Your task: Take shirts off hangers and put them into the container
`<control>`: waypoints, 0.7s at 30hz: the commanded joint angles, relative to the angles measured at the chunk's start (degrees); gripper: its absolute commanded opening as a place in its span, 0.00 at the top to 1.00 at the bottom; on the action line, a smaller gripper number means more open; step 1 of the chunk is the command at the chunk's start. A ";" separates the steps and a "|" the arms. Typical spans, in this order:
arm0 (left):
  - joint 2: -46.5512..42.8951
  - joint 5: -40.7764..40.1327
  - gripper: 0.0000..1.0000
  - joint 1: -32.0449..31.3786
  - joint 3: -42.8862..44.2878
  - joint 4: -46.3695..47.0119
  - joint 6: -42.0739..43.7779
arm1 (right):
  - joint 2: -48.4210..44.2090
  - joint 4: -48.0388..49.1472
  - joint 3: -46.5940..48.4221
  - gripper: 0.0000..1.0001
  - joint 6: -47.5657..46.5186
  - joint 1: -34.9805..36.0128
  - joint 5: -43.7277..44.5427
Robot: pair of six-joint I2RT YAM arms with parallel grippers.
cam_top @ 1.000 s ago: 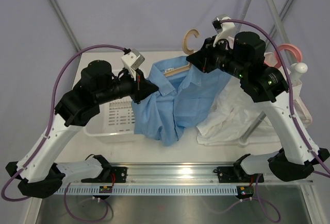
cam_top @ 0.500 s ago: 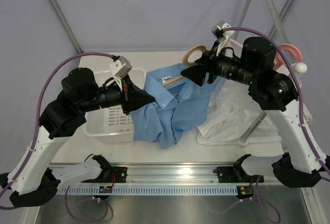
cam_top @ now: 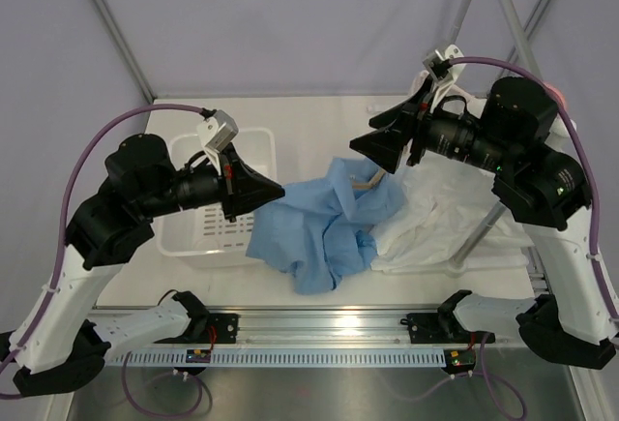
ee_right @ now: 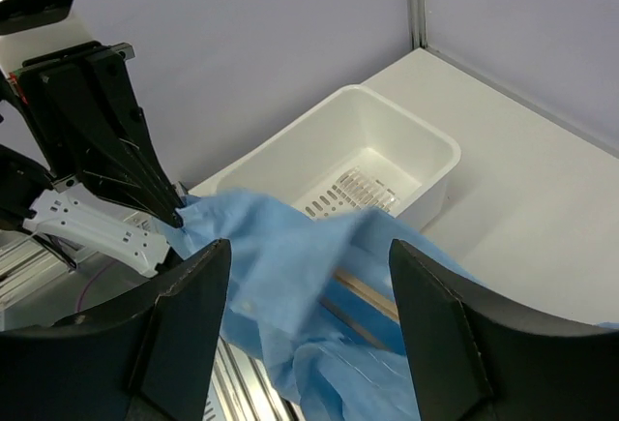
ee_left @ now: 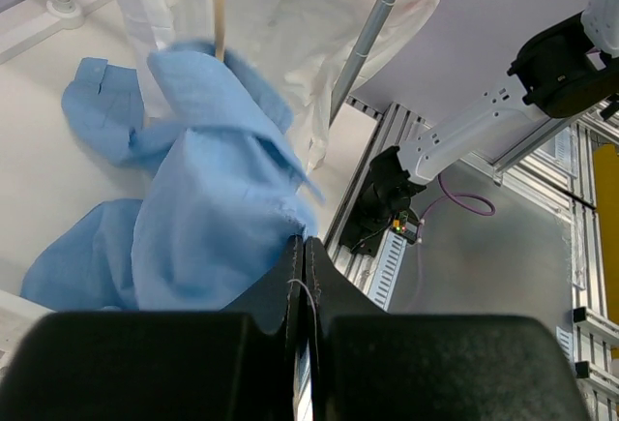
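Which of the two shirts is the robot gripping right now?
The light blue shirt: the left tool is pinched shut on its edge. The white shirt lies crumpled beside it, with no tool gripping it.

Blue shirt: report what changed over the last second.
The right claw opened, let go and pulled back. The blue shirt's freed side sagged above the table, burying most of the tan hanger. The left claw stays shut on its edge. The white shirt and tub are unmoved.
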 commanded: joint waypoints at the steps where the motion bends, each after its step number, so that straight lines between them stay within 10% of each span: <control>1: 0.64 0.69 1.00 0.03 -0.18 4.57 -1.96 | 1.64 -0.80 1.84 0.25 -0.36 0.66 0.39; 21: 6.00 -1.42 1.00 0.03 -0.36 7.56 -1.70 | -13.20 -0.87 -29.17 0.38 18.53 13.39 41.69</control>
